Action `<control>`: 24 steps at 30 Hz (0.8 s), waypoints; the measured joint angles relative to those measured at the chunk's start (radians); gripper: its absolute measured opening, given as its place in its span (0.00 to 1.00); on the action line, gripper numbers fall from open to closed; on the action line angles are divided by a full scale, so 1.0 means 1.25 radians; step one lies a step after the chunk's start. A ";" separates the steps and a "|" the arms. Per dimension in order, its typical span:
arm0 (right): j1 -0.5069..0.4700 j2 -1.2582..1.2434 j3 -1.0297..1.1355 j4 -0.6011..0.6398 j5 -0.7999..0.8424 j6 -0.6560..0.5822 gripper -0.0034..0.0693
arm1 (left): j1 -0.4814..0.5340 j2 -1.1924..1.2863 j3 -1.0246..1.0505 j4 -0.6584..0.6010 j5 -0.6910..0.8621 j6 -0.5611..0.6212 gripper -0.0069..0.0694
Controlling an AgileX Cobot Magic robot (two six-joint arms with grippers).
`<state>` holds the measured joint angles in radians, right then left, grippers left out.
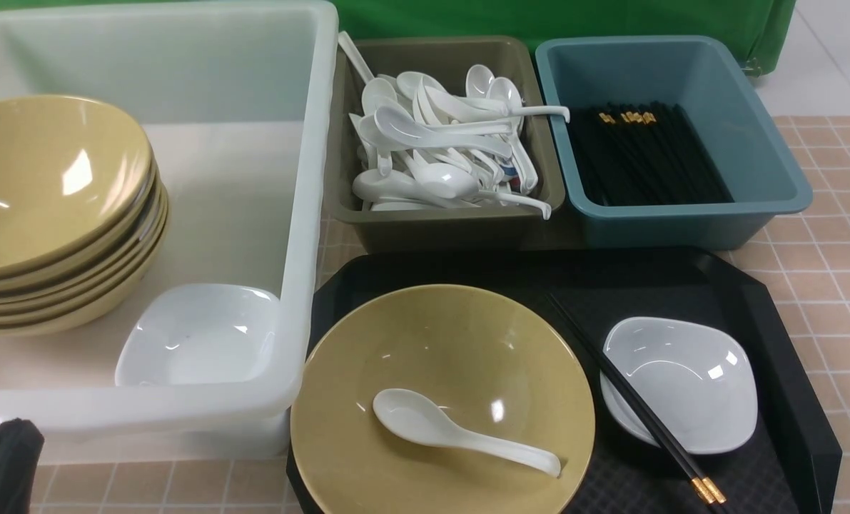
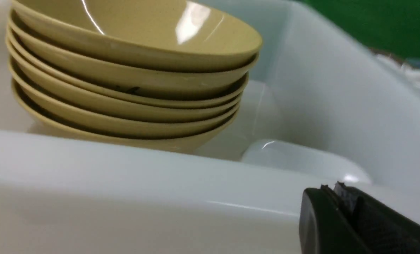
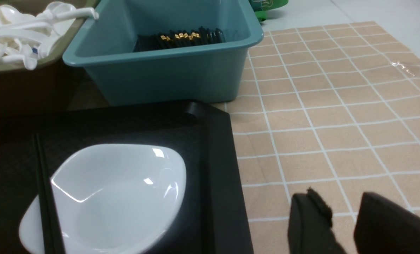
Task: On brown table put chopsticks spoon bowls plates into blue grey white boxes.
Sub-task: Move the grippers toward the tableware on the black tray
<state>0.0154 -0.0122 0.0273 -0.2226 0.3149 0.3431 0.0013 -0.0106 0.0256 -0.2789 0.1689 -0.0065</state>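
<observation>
The right hand (image 3: pixel 340 208) hovers over the bare pinkish-tan tiled surface (image 1: pixel 838 214), just outside the rim of the black textured octagonal tray (image 1: pixel 788 357). Its two dark fingers stand a narrow way apart with nothing between them. Ahead of this hand and toward the robot's left, across the tray's rim, sits a small glossy white rounded-square dish (image 1: pixel 681 385). The pair of thin black chopsticks with gold bands (image 1: pixel 631 395) rests on the side of that dish farther from the hand. The long axis of the pair runs diagonally, with the gold ends pointing back toward the robot and the plain tips pointing away and leftward. Farther left again, a wide mustard-yellow glossy bowl (image 1: pixel 467 335) holds a glossy white soup spoon (image 1: pixel 460 432). The left hand (image 2: pixel 336 197) is closed on nothing, low against the near wall of the large translucent white tub (image 1: pixel 310 214), well apart from the tray. The right arm therefore looks the nearer one for the chopsticks. Their goal, the teal-blue plastic bin (image 1: pixel 681 221), already filled with similar sticks, lies ahead and to the left of that hand. A grip would probably suit best across the pair, not along it.
</observation>
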 joint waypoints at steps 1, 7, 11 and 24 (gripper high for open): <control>0.000 0.000 0.000 0.000 0.000 0.000 0.38 | 0.000 0.000 0.000 -0.036 -0.011 -0.019 0.09; 0.000 0.000 0.000 0.000 0.000 0.055 0.38 | 0.000 0.000 0.000 -0.372 -0.073 -0.182 0.09; 0.000 0.000 0.000 0.056 -0.018 0.336 0.38 | 0.000 0.000 0.000 -0.497 -0.081 -0.203 0.09; 0.000 0.000 0.000 0.160 -0.007 0.560 0.38 | 0.000 0.000 -0.012 -0.540 -0.004 -0.135 0.09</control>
<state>0.0154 -0.0122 0.0273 -0.0225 0.3059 1.0434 0.0013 -0.0106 0.0105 -0.9537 0.1642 -0.1755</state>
